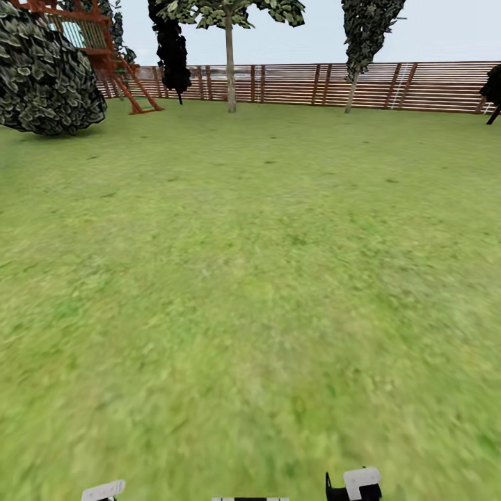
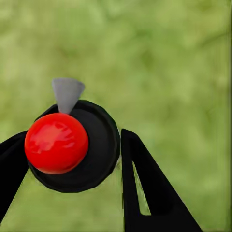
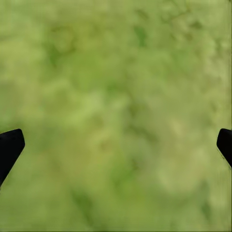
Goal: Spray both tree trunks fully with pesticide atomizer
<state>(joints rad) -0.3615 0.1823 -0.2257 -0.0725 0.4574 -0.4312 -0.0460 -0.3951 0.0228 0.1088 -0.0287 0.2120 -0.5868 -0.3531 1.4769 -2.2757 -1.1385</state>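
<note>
The left tool (image 2: 72, 159) grips the pesticide atomizer (image 2: 72, 147), a black round thing with a red ball top and a grey tip. The right tool (image 3: 116, 145) is spread wide above the grass (image 1: 250, 278). A brown fence (image 1: 334, 87) stands far off.

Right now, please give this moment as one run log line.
left claw: shut on atomizer | right claw: open, empty, over grass | ahead: lawn, fence | spraying: not begun
</note>
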